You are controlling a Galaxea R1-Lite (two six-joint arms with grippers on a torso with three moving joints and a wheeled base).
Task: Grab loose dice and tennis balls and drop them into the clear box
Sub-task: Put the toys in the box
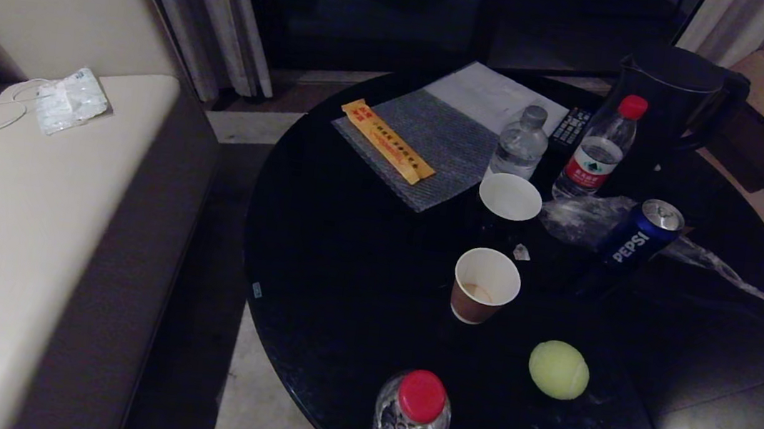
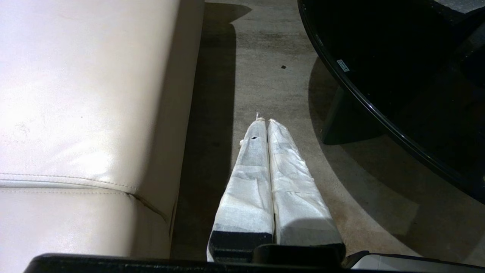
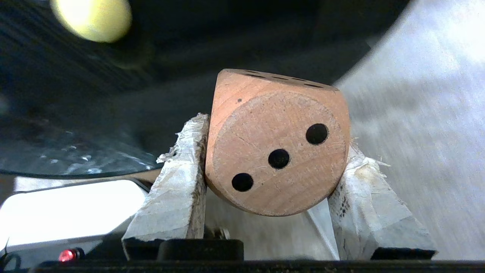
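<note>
Surface: black round table (image 1: 346,275)
Right gripper (image 3: 276,151): I clamped the tan wood die (image 3: 278,148)
Left gripper (image 2: 267,125): mine, closed, empty
Tennis ball (image 1: 558,369): table's 5 o'clock

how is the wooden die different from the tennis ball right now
The wooden die is clamped between the right gripper's padded fingers, while the tennis ball lies loose on the black table. The wooden die is a tan cube with rounded corners and three dark pips on the face toward the wrist camera; the tennis ball is a fuzzy yellow-green sphere. Neither is in a box yet.
</note>
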